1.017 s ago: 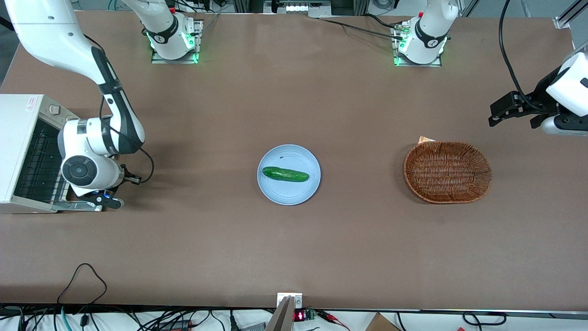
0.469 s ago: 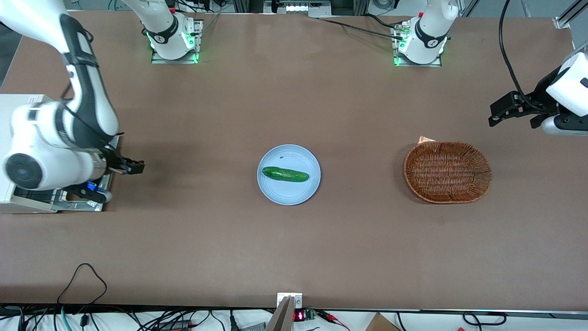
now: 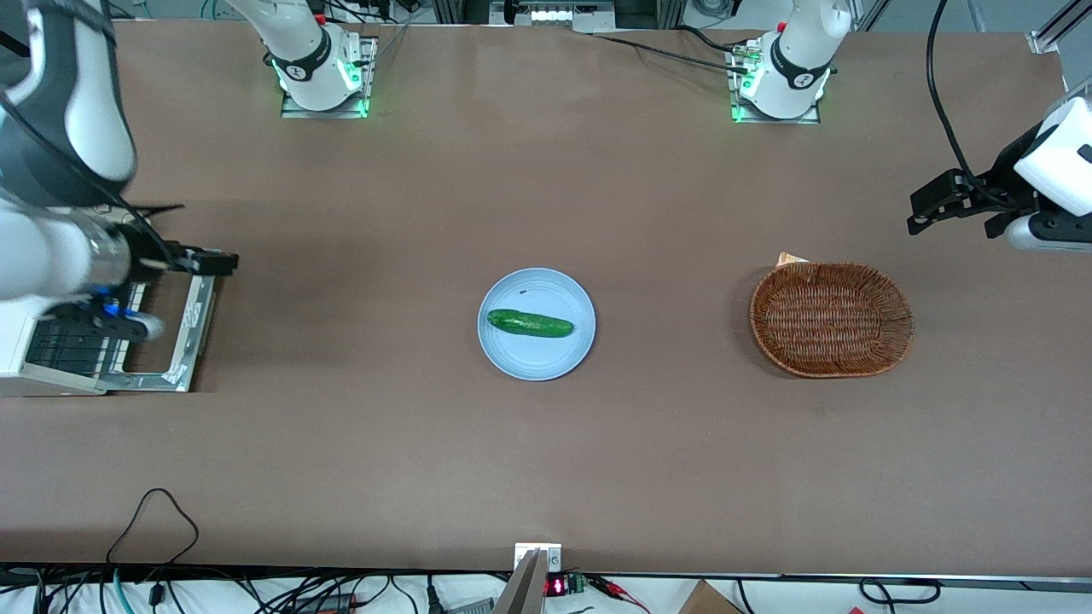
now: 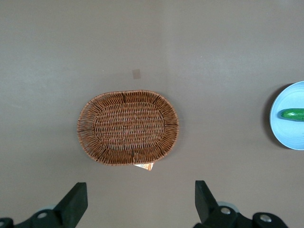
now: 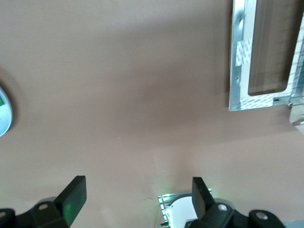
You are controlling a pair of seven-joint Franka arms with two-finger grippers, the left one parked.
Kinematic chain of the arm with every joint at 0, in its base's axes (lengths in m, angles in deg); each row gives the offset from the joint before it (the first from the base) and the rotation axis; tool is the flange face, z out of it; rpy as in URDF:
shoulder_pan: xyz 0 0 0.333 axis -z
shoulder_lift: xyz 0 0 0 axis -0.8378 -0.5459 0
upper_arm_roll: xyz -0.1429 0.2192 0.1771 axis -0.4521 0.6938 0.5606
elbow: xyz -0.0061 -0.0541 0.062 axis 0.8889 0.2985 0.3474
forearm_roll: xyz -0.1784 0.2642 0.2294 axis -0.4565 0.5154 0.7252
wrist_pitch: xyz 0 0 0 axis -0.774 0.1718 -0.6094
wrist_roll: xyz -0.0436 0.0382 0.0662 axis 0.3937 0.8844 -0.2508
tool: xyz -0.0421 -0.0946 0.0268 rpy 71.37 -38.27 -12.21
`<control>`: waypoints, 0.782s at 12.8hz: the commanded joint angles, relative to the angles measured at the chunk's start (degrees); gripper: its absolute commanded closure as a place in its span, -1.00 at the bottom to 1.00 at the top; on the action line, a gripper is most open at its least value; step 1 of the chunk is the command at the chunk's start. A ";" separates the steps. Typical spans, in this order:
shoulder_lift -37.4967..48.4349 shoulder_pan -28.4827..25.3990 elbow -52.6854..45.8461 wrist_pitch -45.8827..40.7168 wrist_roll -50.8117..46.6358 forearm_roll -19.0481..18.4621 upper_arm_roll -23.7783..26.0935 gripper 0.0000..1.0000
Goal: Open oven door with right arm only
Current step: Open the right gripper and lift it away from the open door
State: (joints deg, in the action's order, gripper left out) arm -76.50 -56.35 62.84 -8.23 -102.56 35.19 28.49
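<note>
Lying flat on the brown worktop (image 3: 358, 443) in the front view, the oven door (image 3: 183, 328) is folded fully down in front of the small white toaster oven (image 3: 26, 354) at the working arm's end, its shiny metal inner frame facing up and the wire rack (image 3: 72, 350) showing in the opening. The right arm (image 3: 60, 145) hangs above the oven, and its gripper (image 3: 200, 261) sits above the farther end of the door, raised off it; the black fingers hold nothing, though how far apart they stand cannot be told from this view. Near the middle of the worktop a cucumber (image 3: 530, 323) lies on a light blue plate (image 3: 512, 358), and toward the parked arm's end is an oval wicker basket (image 3: 831, 319). From the left wrist view the same basket (image 4: 128, 127) is empty, with the edge of the plate (image 4: 285, 137) and the cucumber (image 4: 293, 114) well apart from it. From the right wrist view the gripper (image 5: 135, 197) has its two fingers (image 5: 73, 197) spread wide over bare worktop (image 5: 118, 95), gripping nothing, while the door's metal frame (image 5: 240, 52) with its glass window (image 5: 270, 47) lies apart from them.
</note>
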 commanded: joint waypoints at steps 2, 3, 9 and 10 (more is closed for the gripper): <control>4.51 2.51 0.82 -0.87 5.85 1.16 -0.09 -0.98; 4.60 3.21 0.82 -1.04 5.94 1.16 -0.09 -0.98; 5.39 3.22 0.82 -1.32 6.73 0.20 0.00 -0.98; 7.05 3.04 2.82 0.00 6.90 0.45 -0.08 -0.98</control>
State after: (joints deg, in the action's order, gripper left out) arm -72.27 -53.47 63.15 -9.69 -96.92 35.26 28.26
